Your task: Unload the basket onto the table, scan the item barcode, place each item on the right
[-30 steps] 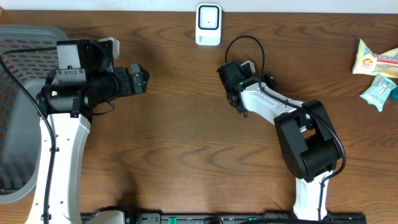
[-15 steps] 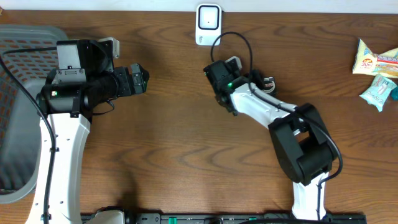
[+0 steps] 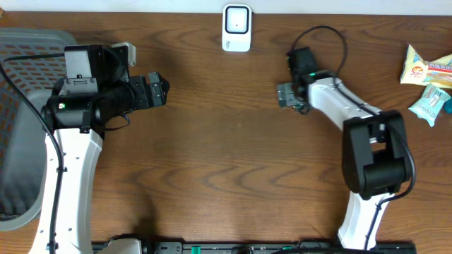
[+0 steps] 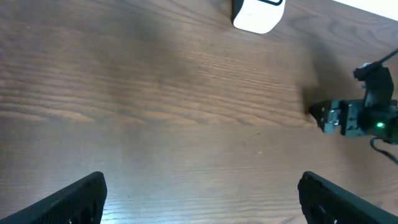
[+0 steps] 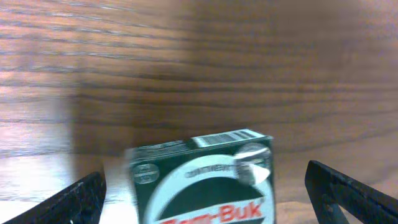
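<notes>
**A:** Where is the item, and is either arm holding it?

**B:** Neither is. The green box sits between the spread fingers of the right gripper, and neither finger touches it. The box is loose. The picture is blurred, so I cannot tell whether it lies flat on the table. The left gripper is also wide apart and empty, hanging over bare wood on the left.

**A:** Where is the scanner?

**B:** The white scanner stands at the far edge of the table. It is to the left of the right gripper and well apart from it.

**A:** What could go wrong from here?

**B:** I see three risks. If the fingers close off-centre, they could shove the loose box or pinch it askew. A striped patch along the box's far edge may be the barcode. A grip that covers it, or that turns it away from the scanner, would spoil the read. The blur also suggests movement, and a swinging finger could knock the box over.
</notes>
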Motion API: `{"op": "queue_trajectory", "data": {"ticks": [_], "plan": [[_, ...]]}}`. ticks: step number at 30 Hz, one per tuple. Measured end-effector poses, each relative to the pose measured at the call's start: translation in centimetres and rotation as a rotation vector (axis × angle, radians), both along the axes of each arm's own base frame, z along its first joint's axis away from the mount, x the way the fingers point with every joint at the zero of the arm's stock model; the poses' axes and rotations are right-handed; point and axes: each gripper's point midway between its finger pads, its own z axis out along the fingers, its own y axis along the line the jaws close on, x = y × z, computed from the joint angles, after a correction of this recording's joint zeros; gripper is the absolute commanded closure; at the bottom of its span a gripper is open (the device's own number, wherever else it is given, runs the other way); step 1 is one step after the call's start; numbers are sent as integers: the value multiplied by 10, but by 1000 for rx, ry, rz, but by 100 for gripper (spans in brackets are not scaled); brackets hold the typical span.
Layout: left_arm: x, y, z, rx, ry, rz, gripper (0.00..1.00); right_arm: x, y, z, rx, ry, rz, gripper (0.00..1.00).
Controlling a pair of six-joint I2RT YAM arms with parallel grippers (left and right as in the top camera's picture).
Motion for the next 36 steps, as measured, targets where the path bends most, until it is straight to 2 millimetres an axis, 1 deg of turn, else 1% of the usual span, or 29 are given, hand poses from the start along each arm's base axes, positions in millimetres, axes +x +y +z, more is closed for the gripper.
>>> {"op": "queue_trajectory", "data": {"ticks": [3, 5, 8, 15, 18, 22, 24, 26, 29, 32, 36], "plan": [[0, 0, 0, 0, 0, 0, 2, -3, -4, -3, 70, 28, -14, 11], [0, 0, 0, 0, 0, 0, 2, -5, -3, -5, 97, 44, -4, 21], [0, 0, 0, 0, 0, 0, 2, -9, 1, -7, 128, 66, 17, 30], [0, 0, 0, 0, 0, 0, 3, -10, 6, -7, 183, 81, 37, 28], [0, 0, 0, 0, 0, 0, 2, -9, 3, -7, 216, 82, 32, 33], [0, 0, 0, 0, 0, 0, 2, -8, -1, -6, 252, 82, 23, 33], [0, 0, 0, 0, 0, 0, 2, -8, 2, -5, 271, 83, 26, 38], [0, 0, 0, 0, 0, 0, 2, -8, 6, -4, 306, 83, 36, 45], [0, 0, 0, 0, 0, 0, 2, -6, 17, -1, 363, 77, 59, 49], [0, 0, 0, 0, 0, 0, 2, -7, 26, 1, 415, 81, 78, 50], [0, 0, 0, 0, 0, 0, 2, -10, 38, 4, 481, 93, 103, 49]]}}
